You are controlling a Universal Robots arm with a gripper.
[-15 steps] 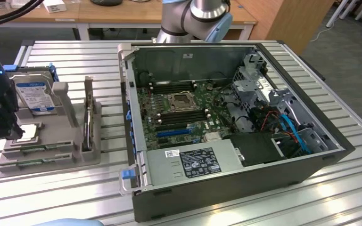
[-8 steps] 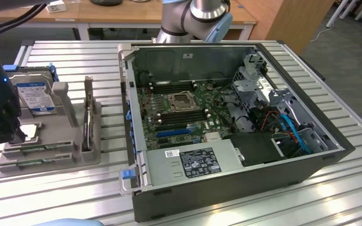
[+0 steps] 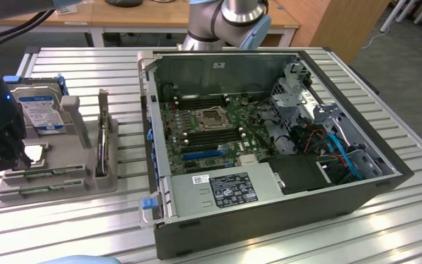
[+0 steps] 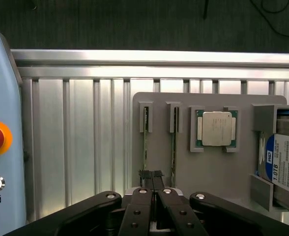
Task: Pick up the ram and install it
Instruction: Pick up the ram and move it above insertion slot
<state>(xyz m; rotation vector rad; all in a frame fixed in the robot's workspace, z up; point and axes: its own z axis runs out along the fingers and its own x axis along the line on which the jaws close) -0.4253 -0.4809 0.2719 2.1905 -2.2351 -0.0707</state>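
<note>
On the slatted table point(image 4: 80, 147), the grey holder point(image 4: 213, 167) keeps each part in its own pocket, probably so a pinch from above can find it. In the holder's end slot 1 ram stick point(image 4: 145, 142) stands on edge. A 2nd ram stick point(image 4: 174, 147) stands in the next slot, the CPU point(image 4: 216, 129) lies flat mid-holder, and the hard drive point(image 4: 284, 162) fills the other end. The fingers point(image 4: 145, 175) are pressed together, apparently empty, over the holder's edge by the 2 sticks' ends, nearer the end slot.
</note>
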